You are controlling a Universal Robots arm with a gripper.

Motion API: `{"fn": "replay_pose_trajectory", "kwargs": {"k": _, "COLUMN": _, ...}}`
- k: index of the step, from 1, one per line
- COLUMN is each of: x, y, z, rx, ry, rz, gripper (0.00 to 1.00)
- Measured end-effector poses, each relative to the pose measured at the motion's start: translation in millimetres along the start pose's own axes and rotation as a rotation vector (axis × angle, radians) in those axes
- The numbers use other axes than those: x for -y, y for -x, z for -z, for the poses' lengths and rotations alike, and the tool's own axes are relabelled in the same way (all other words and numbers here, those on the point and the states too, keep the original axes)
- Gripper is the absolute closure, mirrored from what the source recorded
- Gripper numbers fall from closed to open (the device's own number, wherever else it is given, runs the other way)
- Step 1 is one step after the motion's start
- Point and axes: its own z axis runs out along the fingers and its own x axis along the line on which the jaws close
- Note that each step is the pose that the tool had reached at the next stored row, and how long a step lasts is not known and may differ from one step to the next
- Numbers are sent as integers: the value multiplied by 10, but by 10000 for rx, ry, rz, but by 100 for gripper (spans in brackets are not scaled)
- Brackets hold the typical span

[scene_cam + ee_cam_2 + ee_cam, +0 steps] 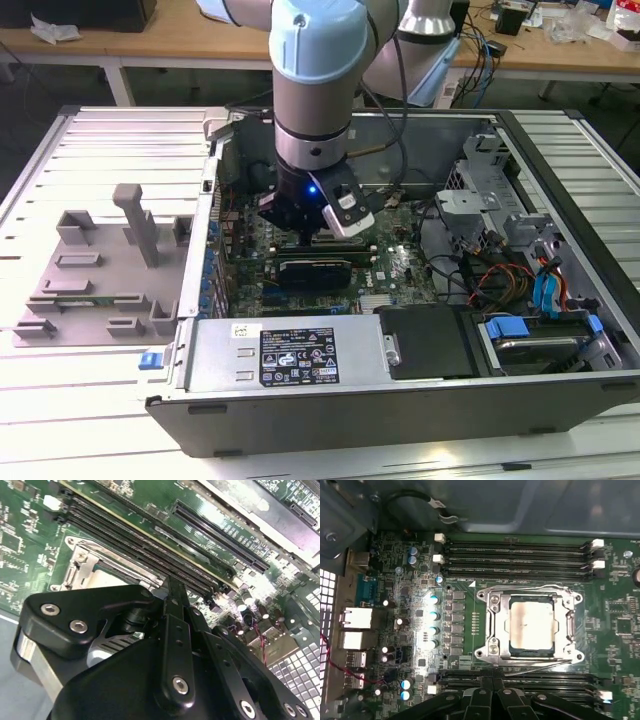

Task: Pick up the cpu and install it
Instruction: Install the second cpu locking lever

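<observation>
Gripper (492, 700) hovers low over the motherboard (410, 580) inside the case (400, 410); fingers (176, 630) look pressed together, holding nothing. Cpu (530, 625) sits flat in the socket (492, 625), between memory slots (515, 557). Label (298, 356) on the case's grey box carries print too small to read.

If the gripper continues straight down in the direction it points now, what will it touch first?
Probably the memory slots under the gripper, beside the socket holding the cpu; depth is unclear.
</observation>
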Motion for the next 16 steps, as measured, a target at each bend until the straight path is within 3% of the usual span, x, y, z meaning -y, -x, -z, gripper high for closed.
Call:
{"fn": "replay_pose_trajectory", "kwargs": {"k": 3, "x": 6, "y": -22, "z": -46, "rx": 10, "ry": 32, "rz": -73, "gripper": 89}}
{"fn": "replay_pose_trajectory", "kwargs": {"k": 5, "x": 10, "y": -25, "z": -78, "rx": 18, "ry": 101, "rz": -131, "gripper": 89}}
{"fn": "replay_pose_trajectory", "kwargs": {"k": 7, "x": 14, "y": -28, "z": -115, "rx": 26, "ry": 278, "rz": -167, "gripper": 89}}
{"fn": "replay_pose_trajectory", "kwargs": {"k": 12, "x": 16, "y": -33, "z": -151, "rx": 31, "ry": 494, "rz": -187, "gripper": 89}}
{"fn": "replay_pose_trajectory", "kwargs": {"k": 14, "x": 12, "y": -35, "z": -168, "rx": 35, "ry": 684, "rz": -190, "gripper": 89}}
{"fn": "replay_pose_trajectory", "kwargs": {"k": 16, "x": 16, "y": -39, "z": -214, "rx": 39, "ry": 706, "rz": -205, "gripper": 89}}
